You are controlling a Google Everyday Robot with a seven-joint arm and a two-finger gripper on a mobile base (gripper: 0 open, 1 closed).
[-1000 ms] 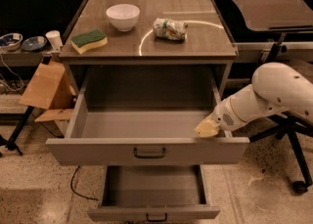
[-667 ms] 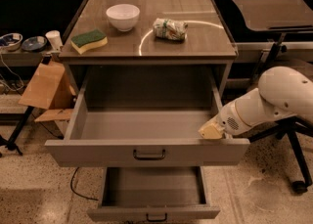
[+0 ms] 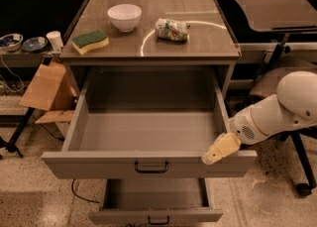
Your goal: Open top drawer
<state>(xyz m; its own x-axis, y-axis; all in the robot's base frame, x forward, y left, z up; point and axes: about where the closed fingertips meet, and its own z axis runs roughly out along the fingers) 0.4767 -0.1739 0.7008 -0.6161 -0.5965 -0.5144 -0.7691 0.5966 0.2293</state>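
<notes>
Cardboard box (image 3: 47,89): leaned against the cabinet's left side, just beside the open drawer's left wall.
Cabinet top (image 3: 208,45): carried a green-and-yellow sponge (image 3: 90,40), a white bowl (image 3: 124,17) and a crumpled packet (image 3: 172,28), each apart from the others.
Top drawer (image 3: 99,164): stood far out of the cabinet, its bare grey floor showing and its tall front panel nearest the camera.
Handle (image 3: 151,167): small dark bar at the panel's centre, untouched.
Lower drawer (image 3: 124,217): partly out, beneath the top one.
Gripper (image 3: 221,147): sat at the right end of the front panel, at or just over its top edge. Whether it was open or closed, or gripping the panel, could not be told.
Arm (image 3: 277,112): white, reaching in from the right.
Progress: the opening looked essentially done.
Risk: more pull at that off-centre corner could skew the drawer, jam its runners or drag it off them.
Risk: a careless lift-away might catch the panel edge and jolt the cabinet, shifting the bowl.
</notes>
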